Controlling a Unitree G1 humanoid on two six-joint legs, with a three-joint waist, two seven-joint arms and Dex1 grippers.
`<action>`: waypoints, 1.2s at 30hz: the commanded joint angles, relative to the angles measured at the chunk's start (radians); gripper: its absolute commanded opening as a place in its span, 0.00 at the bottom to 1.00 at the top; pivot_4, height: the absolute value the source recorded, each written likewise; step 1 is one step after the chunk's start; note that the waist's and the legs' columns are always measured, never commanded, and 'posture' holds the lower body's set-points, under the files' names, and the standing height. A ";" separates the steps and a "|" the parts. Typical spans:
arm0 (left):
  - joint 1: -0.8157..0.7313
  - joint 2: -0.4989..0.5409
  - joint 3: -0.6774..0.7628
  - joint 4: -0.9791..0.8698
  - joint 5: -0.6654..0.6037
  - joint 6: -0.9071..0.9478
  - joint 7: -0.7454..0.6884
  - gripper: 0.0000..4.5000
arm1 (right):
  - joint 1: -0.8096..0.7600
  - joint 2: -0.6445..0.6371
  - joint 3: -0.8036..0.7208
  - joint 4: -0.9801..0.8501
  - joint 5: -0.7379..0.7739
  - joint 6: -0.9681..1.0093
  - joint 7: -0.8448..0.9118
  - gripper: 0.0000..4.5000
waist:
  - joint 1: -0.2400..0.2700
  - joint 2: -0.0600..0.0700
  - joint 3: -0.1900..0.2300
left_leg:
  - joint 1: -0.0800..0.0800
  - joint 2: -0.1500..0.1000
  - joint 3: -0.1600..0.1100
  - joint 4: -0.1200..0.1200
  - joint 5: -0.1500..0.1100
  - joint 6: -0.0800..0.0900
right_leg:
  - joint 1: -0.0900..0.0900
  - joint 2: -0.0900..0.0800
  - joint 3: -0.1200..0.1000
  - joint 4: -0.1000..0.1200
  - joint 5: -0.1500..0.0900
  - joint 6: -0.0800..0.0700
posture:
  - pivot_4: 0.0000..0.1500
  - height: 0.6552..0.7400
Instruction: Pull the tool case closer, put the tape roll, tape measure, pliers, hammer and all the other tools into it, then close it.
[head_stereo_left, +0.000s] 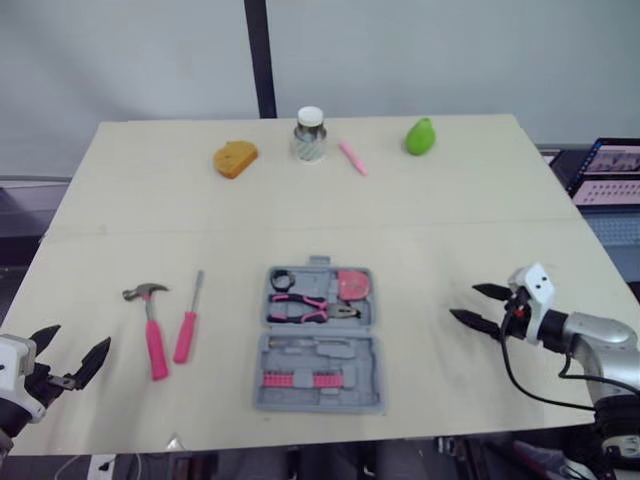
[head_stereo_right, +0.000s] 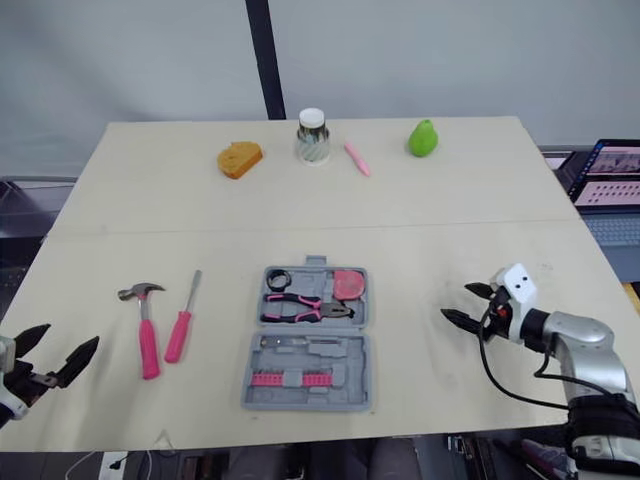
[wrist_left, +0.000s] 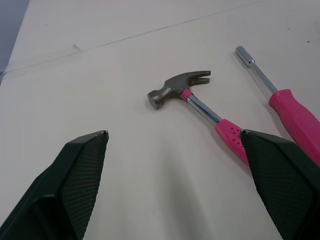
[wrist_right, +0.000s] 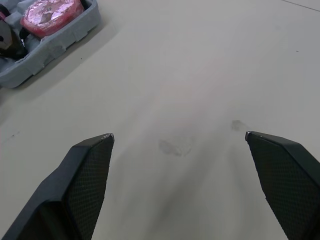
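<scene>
The worktop (head_stereo_left: 450, 200) is pale beige. The tool case (head_stereo_left: 366, 392) is grey; inside it the tape roll (head_stereo_left: 281, 281) is black, the tape measure (head_stereo_left: 351, 284) pink, the pliers (head_stereo_left: 310, 310) pink and black, the bits (head_stereo_left: 298, 380) pink. The hammer (head_stereo_left: 152, 330) and screwdriver (head_stereo_left: 187, 325) have pink handles and silvery metal. The sponge (head_stereo_left: 235, 158) is orange, the jar (head_stereo_left: 310, 135) white-lidded, the pen (head_stereo_left: 352, 158) pink, the pear (head_stereo_left: 420, 136) green. The left claw (wrist_left: 174, 133) and right claw (wrist_right: 179, 135) are black, finely cross-hatched.

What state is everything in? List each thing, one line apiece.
tool case: open, lying flat
tape roll: in case
tape measure: in case
pliers: in case
hammer: lying outside case
screwdriver: lying outside case, beside hammer
jar: upright, lid on
left gripper: open, empty
right gripper: open, empty
</scene>
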 joint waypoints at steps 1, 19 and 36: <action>0.002 -0.001 0.006 -0.030 0.009 -0.005 0.012 1.00 | -0.003 -0.003 -0.010 -0.032 0.010 0.011 -0.005 0.99 | 0.004 0.000 0.000 | 0.000 0.000 0.000 0.000 0.000 0.000 | 0.000 0.000 0.000 0.000 0.000 0.000 | 1.00 1.00; 0.036 -0.048 0.010 -0.111 -0.007 0.010 0.064 1.00 | 0.041 0.043 -0.060 -0.160 0.016 -0.082 -0.101 0.99 | 0.004 0.000 0.000 | 0.000 0.001 0.003 -0.002 0.000 -0.001 | -0.002 0.001 0.005 -0.001 0.000 0.000 | 1.00 1.00; 0.109 -0.399 -0.202 -0.660 0.025 0.261 0.444 1.00 | -0.208 0.043 0.107 -0.520 0.232 0.370 0.002 0.99 | 0.026 -0.002 0.002 | -0.001 0.002 0.004 -0.001 -0.001 -0.001 | -0.002 0.003 0.018 -0.004 0.000 0.001 | 1.00 1.00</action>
